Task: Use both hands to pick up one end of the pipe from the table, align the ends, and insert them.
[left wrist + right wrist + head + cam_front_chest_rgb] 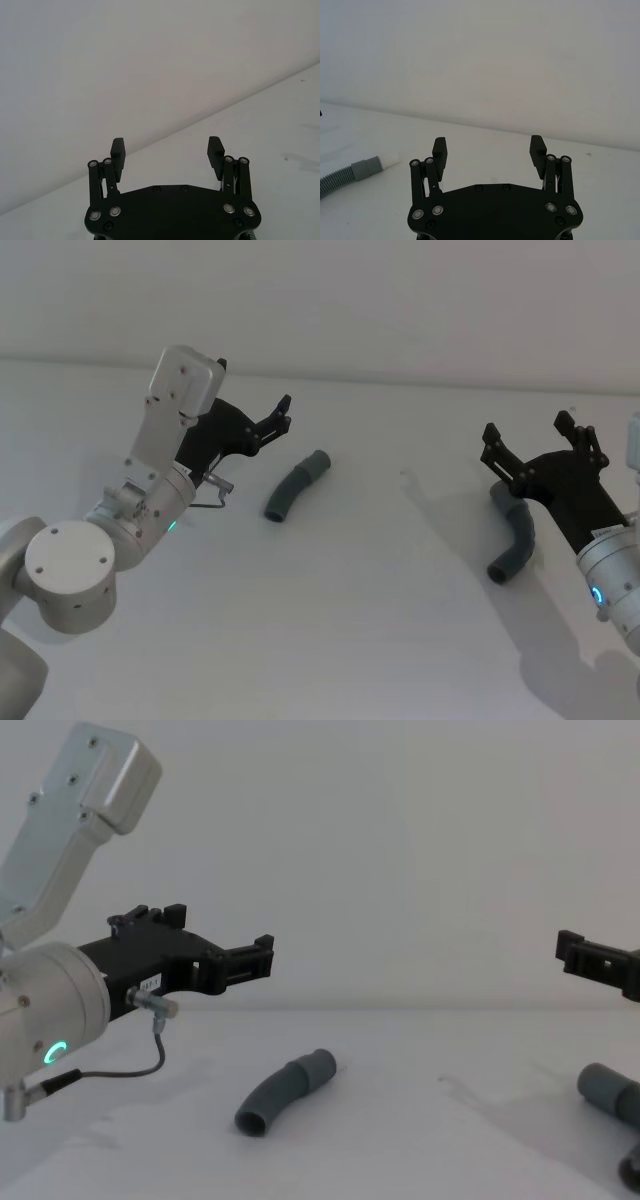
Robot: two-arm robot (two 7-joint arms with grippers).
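Two pipe pieces are lying on the table (380, 620): the left piece (297, 487) slanting just right of the left gripper (283, 414), the right piece (515, 540) beneath the right gripper (527, 428). Both grippers are hovering, fingers apart.

Table (330, 640): plain matt white; wall (300, 290) off-white. Left hose piece (297, 486) and right hose piece (515, 545): dark grey. Ribbed pattern is clear on the hose (335, 180) in the right wrist view (cuff (364, 166) smooth lighter grey, tip (390, 160) white). Left gripper (285, 413) and right gripper (530, 435): black with silver rivets. Left ring light (55, 1052) green, right ring light (597, 595) blue.
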